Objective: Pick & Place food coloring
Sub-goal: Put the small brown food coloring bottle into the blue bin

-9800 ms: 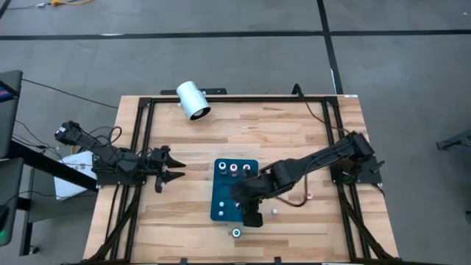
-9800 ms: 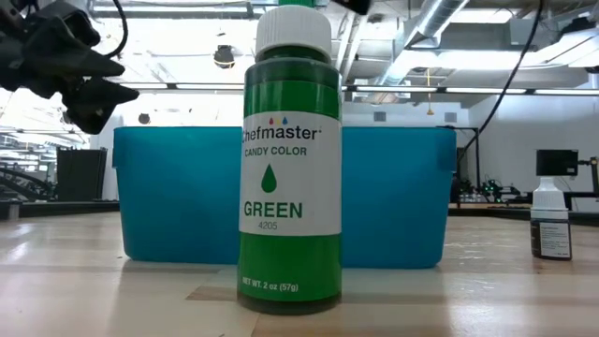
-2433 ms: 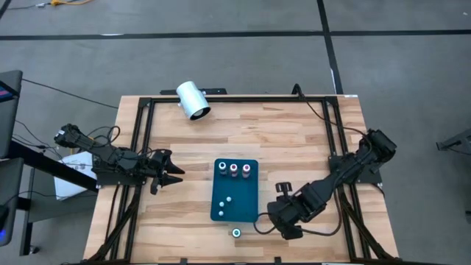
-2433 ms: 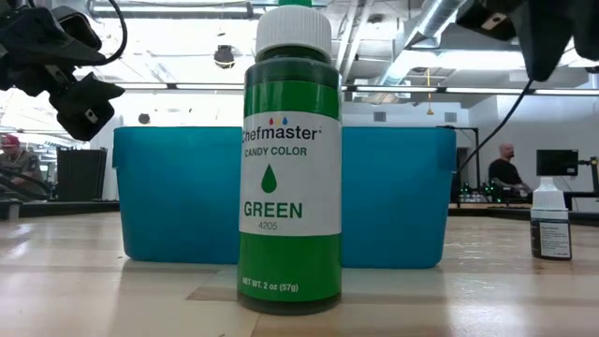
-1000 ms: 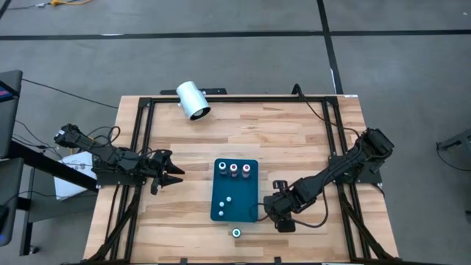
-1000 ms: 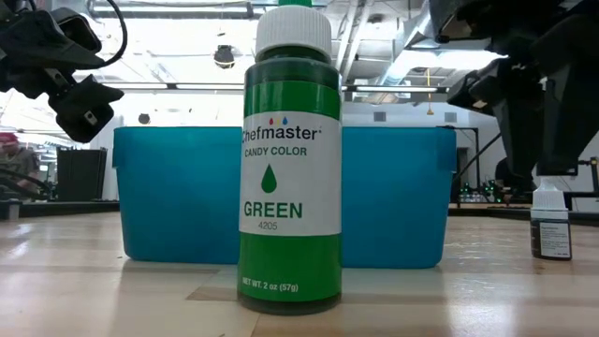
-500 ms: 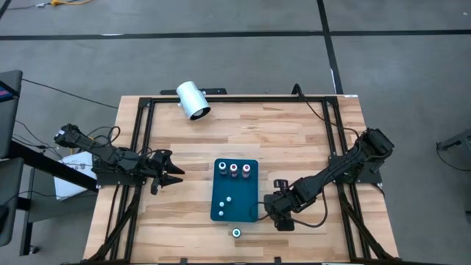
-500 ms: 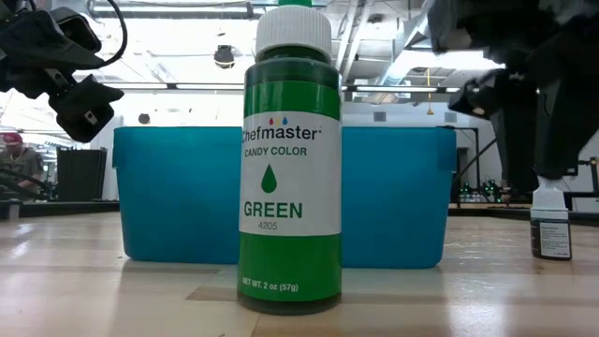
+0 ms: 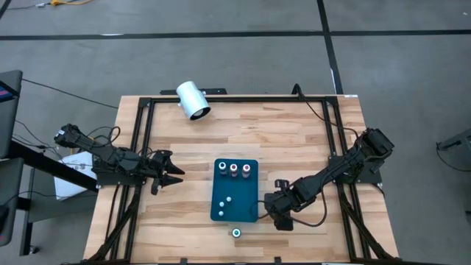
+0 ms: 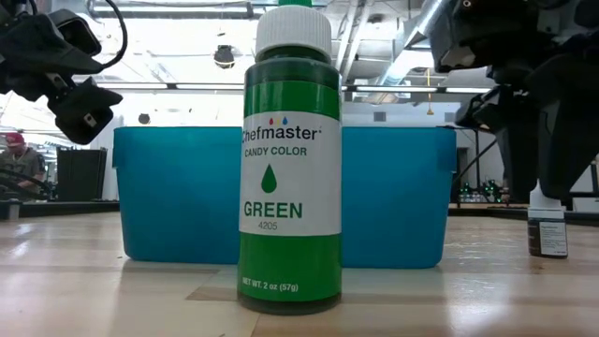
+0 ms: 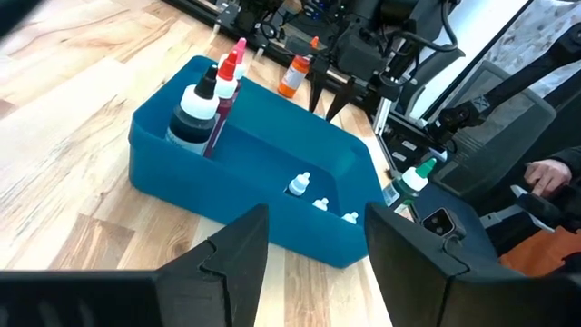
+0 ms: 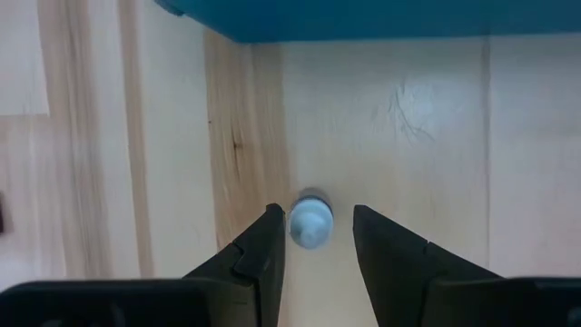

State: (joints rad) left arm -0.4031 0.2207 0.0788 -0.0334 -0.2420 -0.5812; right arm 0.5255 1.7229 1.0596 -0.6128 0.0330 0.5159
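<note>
1. My right gripper [image 12: 313,238] hangs low over the table [image 9: 294,140], just off the blue bin [image 9: 234,190] at its four o'clock corner.
2. Its fingers stand apart, straddling a small white-capped bottle [image 12: 310,221] without clamping it.
3. My left gripper [image 9: 175,174] waits at nine o'clock, fingers apart, empty.

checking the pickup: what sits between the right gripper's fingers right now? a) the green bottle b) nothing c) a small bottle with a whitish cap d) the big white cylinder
c: in the right wrist view the right gripper has its fingers open on either side of a small bottle with a whitish cap standing on the wooden table, not yet clamped.
</note>
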